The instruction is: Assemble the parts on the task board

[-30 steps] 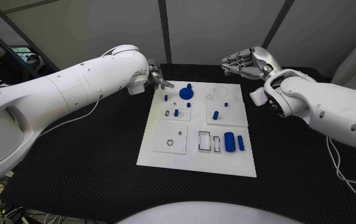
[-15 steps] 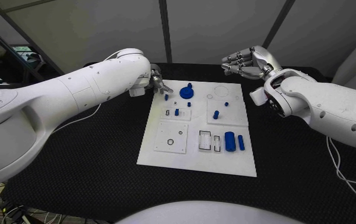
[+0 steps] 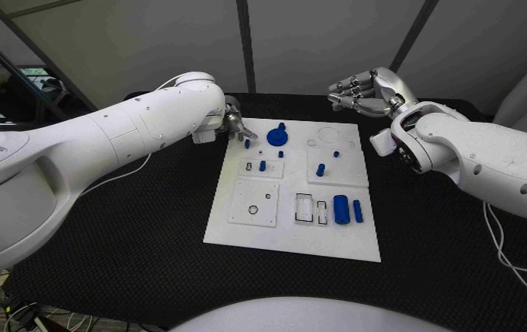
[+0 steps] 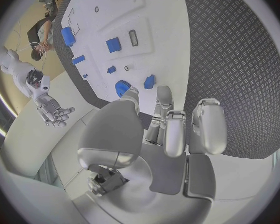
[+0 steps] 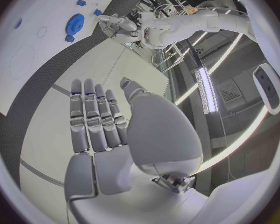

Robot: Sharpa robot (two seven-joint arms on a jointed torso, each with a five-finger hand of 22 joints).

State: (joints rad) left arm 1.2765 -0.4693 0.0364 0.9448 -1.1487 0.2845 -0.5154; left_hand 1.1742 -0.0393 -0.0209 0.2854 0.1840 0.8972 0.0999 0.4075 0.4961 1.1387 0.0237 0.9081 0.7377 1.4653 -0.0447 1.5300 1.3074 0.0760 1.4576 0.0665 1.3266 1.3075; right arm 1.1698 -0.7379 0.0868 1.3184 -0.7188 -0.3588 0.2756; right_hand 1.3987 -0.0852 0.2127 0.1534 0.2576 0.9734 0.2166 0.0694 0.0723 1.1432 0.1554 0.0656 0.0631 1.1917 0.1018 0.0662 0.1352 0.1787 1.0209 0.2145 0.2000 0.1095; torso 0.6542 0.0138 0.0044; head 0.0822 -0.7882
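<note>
The board [image 3: 288, 229] lies flat mid-table on the black mat [image 3: 121, 233]. At its near end sit a square plate with a small ring [image 3: 253, 210], two empty slots, and beside them a fat blue cylinder [image 3: 340, 209] and a thinner blue pin [image 3: 357, 210], both lying in the right half. Farther in, a short peg [image 3: 320, 170] stands right of centre and another peg [image 3: 263, 166] left; smaller blue bits near them are too tiny to make out. At the far end sits a blue gear [image 3: 276, 137].

The left hand [image 3: 234, 122] hovers at the board's far left corner, mostly hidden behind its own arm; the wrist view shows its fingers [image 4: 205, 127] loosely bent, apart, holding nothing. The right hand [image 3: 365, 94] hangs beyond the far right corner, off the board, fingers bent and close together, empty.
</note>
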